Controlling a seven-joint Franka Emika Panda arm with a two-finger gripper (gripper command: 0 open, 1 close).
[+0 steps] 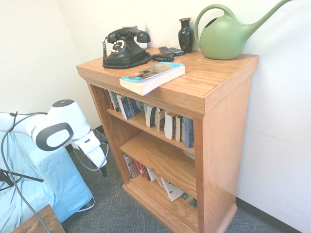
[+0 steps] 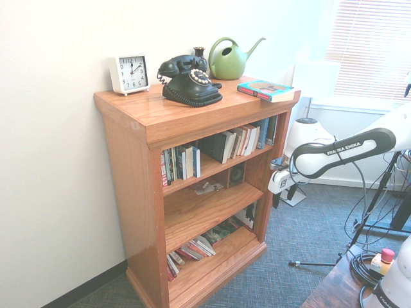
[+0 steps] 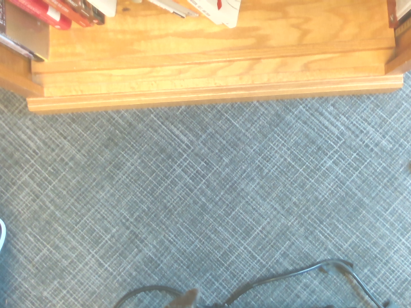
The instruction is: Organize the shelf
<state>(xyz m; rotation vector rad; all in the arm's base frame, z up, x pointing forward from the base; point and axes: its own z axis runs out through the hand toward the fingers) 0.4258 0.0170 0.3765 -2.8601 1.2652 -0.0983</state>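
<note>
The shelf point(image 1: 214, 126) stands against the wall just beyond the gripper point(image 1: 103, 170), which hangs low beside its front corner over grey carpet point(image 3: 205, 205); the fingers are spread wide open. Well above the gripper, on the top board, lie a paperback book point(image 1: 152, 76), black rotary telephone point(image 1: 125, 47), green watering can point(image 1: 226, 35) and white clock point(image 2: 129, 73).

Legible: "FRANKA EMIKA" in white on the dark band of the arm point(image 2: 340, 154), numerals 1–12 on the white clock point(image 2: 130, 72) face atop the shelf point(image 2: 192, 115); book print unreadable.
</note>
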